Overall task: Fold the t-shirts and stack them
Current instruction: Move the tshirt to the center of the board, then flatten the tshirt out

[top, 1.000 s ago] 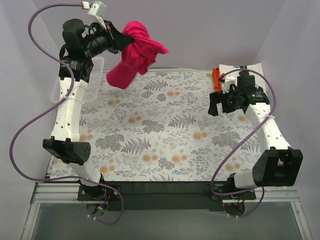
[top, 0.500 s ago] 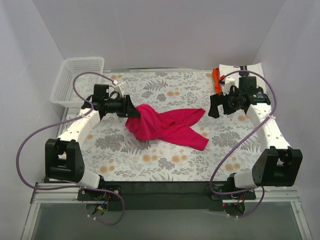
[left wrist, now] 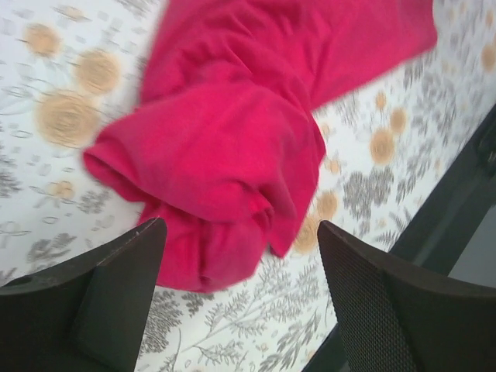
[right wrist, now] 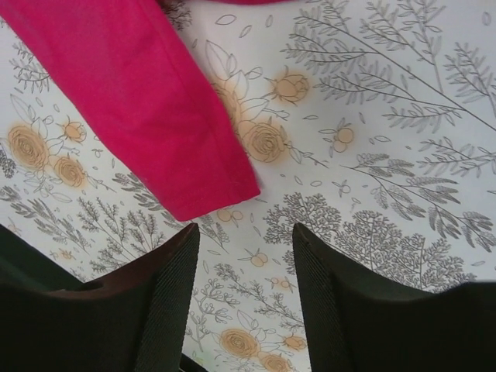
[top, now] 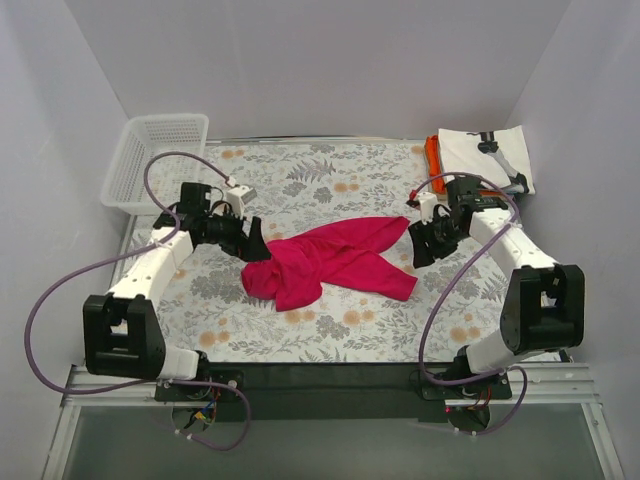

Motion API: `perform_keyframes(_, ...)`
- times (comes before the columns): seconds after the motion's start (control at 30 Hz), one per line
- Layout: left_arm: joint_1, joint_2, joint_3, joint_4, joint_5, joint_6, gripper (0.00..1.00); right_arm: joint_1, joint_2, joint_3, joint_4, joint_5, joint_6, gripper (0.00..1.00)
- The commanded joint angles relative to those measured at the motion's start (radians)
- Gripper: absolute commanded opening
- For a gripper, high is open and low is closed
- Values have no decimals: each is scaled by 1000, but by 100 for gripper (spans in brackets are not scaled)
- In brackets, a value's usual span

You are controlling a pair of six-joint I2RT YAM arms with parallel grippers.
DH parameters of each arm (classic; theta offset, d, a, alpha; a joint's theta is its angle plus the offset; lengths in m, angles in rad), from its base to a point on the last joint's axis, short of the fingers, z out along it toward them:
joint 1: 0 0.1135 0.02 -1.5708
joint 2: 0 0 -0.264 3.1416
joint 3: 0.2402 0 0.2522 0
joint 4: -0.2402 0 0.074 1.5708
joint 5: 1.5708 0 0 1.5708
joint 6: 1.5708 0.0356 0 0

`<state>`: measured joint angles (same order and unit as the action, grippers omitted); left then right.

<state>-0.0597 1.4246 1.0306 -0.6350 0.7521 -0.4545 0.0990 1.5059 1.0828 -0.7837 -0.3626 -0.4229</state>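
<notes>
Shirt [top: 330, 260] lies crumpled, needing spreading: my left fingers [left wrist: 108, 294] gape empty over its bunched end, right fingers [right wrist: 167, 302] half-open, empty, beside its corner.

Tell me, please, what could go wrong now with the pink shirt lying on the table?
1. The pink shirt lies bunched, thickest beside the open left gripper; a grasp there would probably take several layers, so it may not spread flat.
2. The open right gripper hangs over the table just past the shirt's tip; closing here may miss the cloth.
</notes>
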Motion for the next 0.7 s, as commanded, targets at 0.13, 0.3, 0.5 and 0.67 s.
perform_keyframes(0.13,-162,-231,-151,-109,-82,278,70,116,42,-43,4,34,3,43)
perform_keyframes(0.3,-403,-288,-248,-10,-287,335,68,139,125,-63,87,100,32,41)
perform_keyframes(0.5,-584,-221,-285,95,-401,329,63,165,177,-93,93,94,27,34)
perform_keyframes(0.67,-623,-124,-346,216,-535,307,59,173,189,-119,96,80,18,31)
